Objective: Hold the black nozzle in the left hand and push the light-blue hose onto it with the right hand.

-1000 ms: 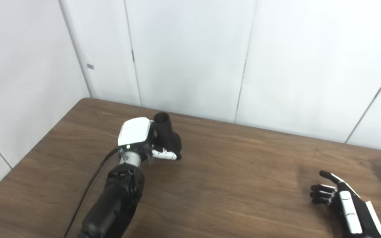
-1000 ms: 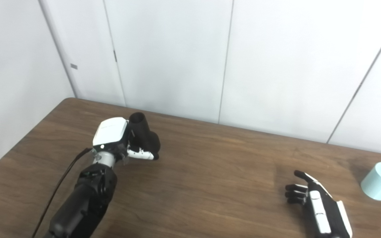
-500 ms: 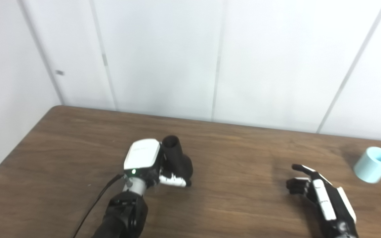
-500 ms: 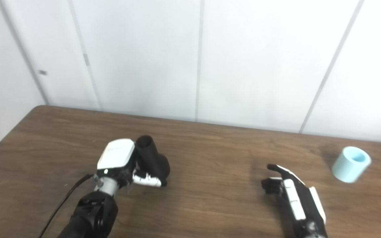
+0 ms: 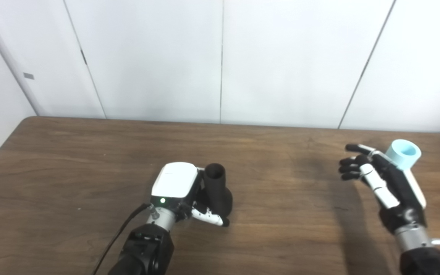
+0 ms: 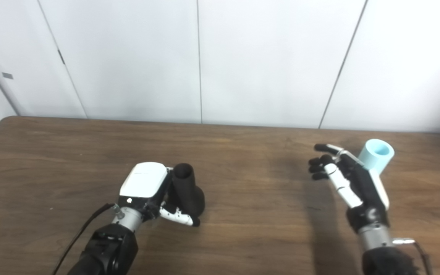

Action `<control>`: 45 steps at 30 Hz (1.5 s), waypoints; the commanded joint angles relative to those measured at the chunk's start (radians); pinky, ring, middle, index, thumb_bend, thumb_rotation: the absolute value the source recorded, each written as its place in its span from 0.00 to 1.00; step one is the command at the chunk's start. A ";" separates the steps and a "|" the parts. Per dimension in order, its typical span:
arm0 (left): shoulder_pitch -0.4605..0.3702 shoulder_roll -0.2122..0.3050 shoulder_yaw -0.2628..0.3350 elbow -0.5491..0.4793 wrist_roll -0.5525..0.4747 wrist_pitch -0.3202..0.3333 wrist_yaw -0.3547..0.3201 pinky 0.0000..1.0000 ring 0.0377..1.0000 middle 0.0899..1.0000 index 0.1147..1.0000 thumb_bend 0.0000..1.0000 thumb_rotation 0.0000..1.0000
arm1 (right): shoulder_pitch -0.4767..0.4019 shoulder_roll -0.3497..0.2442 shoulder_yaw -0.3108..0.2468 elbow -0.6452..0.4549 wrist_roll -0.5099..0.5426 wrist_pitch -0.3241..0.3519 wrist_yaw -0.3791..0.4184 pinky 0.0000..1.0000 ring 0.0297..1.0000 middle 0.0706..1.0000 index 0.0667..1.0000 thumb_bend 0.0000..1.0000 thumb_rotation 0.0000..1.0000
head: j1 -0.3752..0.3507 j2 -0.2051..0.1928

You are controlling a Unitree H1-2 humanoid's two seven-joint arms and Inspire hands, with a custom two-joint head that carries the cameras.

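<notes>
R hand (image 6: 348, 179) has moved up beside light-blue hose (image 6: 376, 154), fingers spread, no grip yet. L hand (image 6: 149, 191) stays wrapped on black nozzle (image 6: 187, 189), low over counter (image 6: 52, 152). Grasp comes next.

On the surface (image 5: 71, 160): nozzle (image 5: 217, 189) at left, wrapped by the left hand's (image 5: 181, 189) fingers (image 5: 208, 217), mouth up. Well apart to the right, the right hand (image 5: 384, 179). Hose (image 5: 403, 154) just behind its fingers (image 5: 351, 168), possibly touching; hard to tell.
</notes>
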 commanded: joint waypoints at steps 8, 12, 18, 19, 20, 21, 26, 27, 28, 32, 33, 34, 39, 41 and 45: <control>-0.031 -0.048 -0.047 0.041 0.044 -0.048 0.012 0.37 0.48 0.39 0.43 0.53 0.00 | 0.011 -0.015 -0.066 -0.146 0.000 0.043 -0.046 0.50 0.52 0.54 0.65 0.41 0.32 | -0.058 0.014; -0.034 -0.057 -0.049 0.059 0.029 -0.073 0.027 0.36 0.49 0.39 0.43 0.53 0.00 | 0.007 -0.038 -0.081 -0.151 -0.031 0.019 -0.054 0.54 0.55 0.55 0.65 0.46 0.24 | -0.100 0.009; -0.024 -0.048 -0.032 0.068 0.012 -0.098 0.054 0.36 0.47 0.36 0.43 0.52 0.00 | -0.020 -0.069 -0.087 -0.137 -0.113 -0.024 -0.080 0.48 0.53 0.57 0.66 0.57 0.19 | -0.206 -0.001; -0.024 -0.041 -0.027 0.064 0.008 -0.102 0.052 0.35 0.46 0.36 0.43 0.52 0.00 | -0.028 -0.078 -0.088 -0.135 -0.134 -0.030 -0.086 0.48 0.53 0.57 0.66 0.58 0.19 | -0.230 -0.003; -0.024 -0.037 -0.024 0.061 0.005 -0.105 0.049 0.36 0.47 0.38 0.43 0.52 0.00 | -0.033 -0.082 -0.088 -0.134 -0.148 -0.034 -0.090 0.49 0.53 0.58 0.65 0.60 0.19 | -0.239 -0.005; -0.023 -0.034 -0.021 0.060 0.004 -0.106 0.047 0.37 0.47 0.39 0.43 0.53 0.00 | -0.038 -0.086 -0.088 -0.133 -0.160 -0.039 -0.093 0.49 0.53 0.58 0.65 0.61 0.19 | -0.248 -0.006; -0.022 -0.022 -0.001 0.062 -0.004 -0.120 0.047 0.38 0.49 0.40 0.43 0.53 0.00 | -0.076 -0.132 -0.088 -0.128 -0.249 -0.036 -0.107 0.49 0.55 0.59 0.65 0.68 0.25 | -0.309 -0.015; -0.022 -0.020 0.001 0.063 -0.007 -0.125 0.048 0.38 0.49 0.40 0.43 0.53 0.00 | -0.083 -0.147 -0.082 -0.128 -0.286 -0.028 -0.111 0.50 0.56 0.59 0.66 0.68 0.24 | -0.315 -0.015; -0.022 -0.016 0.005 0.065 -0.013 -0.133 0.053 0.38 0.49 0.40 0.43 0.53 0.00 | -0.094 -0.171 -0.072 -0.129 -0.337 -0.005 -0.108 0.52 0.57 0.59 0.66 0.68 0.24 | -0.329 -0.013; -0.020 -0.006 0.015 0.072 -0.029 -0.159 0.077 0.37 0.48 0.39 0.43 0.53 0.00 | -0.131 -0.265 -0.029 -0.115 -0.490 0.053 -0.066 0.58 0.64 0.65 0.69 0.71 0.19 | -0.349 -0.012; -0.019 -0.005 0.018 0.072 -0.033 -0.164 0.077 0.36 0.48 0.38 0.43 0.53 0.00 | -0.140 -0.290 -0.016 -0.106 -0.516 0.064 -0.049 0.60 0.66 0.67 0.69 0.72 0.15 | -0.351 -0.012; -0.019 -0.004 0.021 0.070 -0.034 -0.166 0.074 0.36 0.48 0.38 0.43 0.53 0.00 | -0.150 -0.315 -0.001 -0.097 -0.547 0.075 -0.032 0.60 0.68 0.69 0.70 0.73 0.11 | -0.362 -0.012; -0.018 0.002 0.029 0.069 -0.034 -0.174 0.069 0.38 0.48 0.37 0.43 0.52 0.00 | -0.203 -0.411 0.056 -0.024 -0.620 0.077 0.038 0.67 0.76 0.77 0.71 0.83 0.04 | -0.388 -0.012; -0.017 0.004 0.033 0.071 -0.038 -0.182 0.075 0.37 0.47 0.36 0.43 0.52 0.00 | -0.228 -0.441 0.080 0.014 -0.642 0.090 0.075 0.73 0.79 0.78 0.72 0.87 0.05 | -0.400 -0.012; -0.015 0.005 0.039 0.070 -0.040 -0.195 0.075 0.37 0.47 0.37 0.43 0.52 0.00 | -0.287 -0.493 0.160 0.101 -0.709 0.144 0.165 0.73 0.84 0.82 0.76 0.89 0.07 | -0.400 -0.012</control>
